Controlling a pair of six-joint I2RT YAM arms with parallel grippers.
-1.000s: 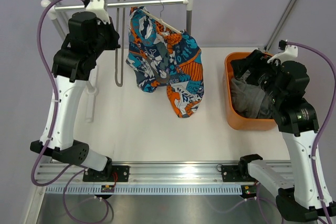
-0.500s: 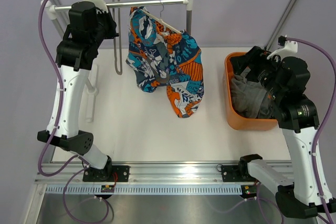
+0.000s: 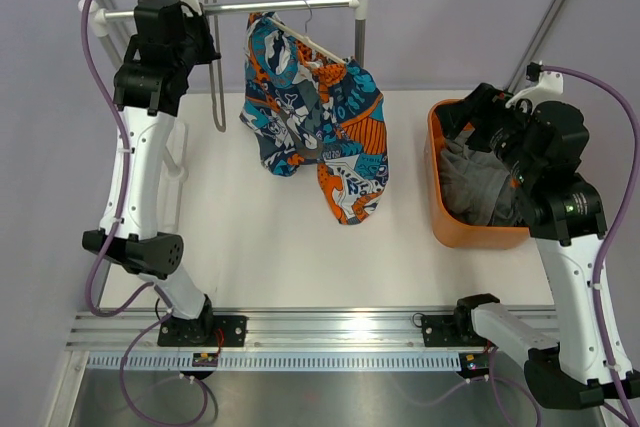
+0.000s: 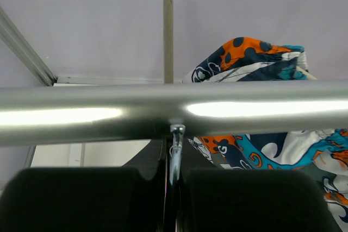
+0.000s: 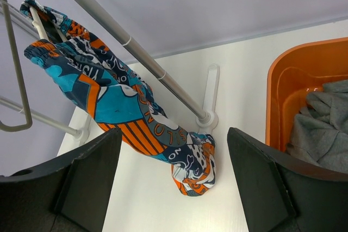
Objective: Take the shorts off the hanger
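Where the shorts (image 3: 315, 117) are: draped over the hanger (image 3: 312, 40), which hooks on the rail (image 3: 280, 5) right of its middle; both legs droop, one lower than the other
Hanger: cream arm slanting out of the cloth at the top, wire hook over the rail
My left hand (image 3: 200, 42): raised to the left end of the rail, apart from the shorts; fingers pressed together, a thin bright metal strip (image 4: 175, 150) showing in the slit between them and running up to the rail's underside; I cannot tell whether I grip it
Left wrist view: rail crosses the whole frame just above my fingers, shorts behind it on the right
Grey loop (image 3: 218, 87): bent grey bar hanging down just beside my left hand, between it and the shorts
My right hand (image 5: 174, 188): spread wide, holding nothing, up over the far left corner of the orange bin (image 3: 437, 177), facing the shorts
Orange bin: on the desk (image 3: 250, 247) at the right, grey cloth (image 3: 470, 187) lying in it
Desk: white; the lower leg of the shorts ends close to it, near the rack's foot
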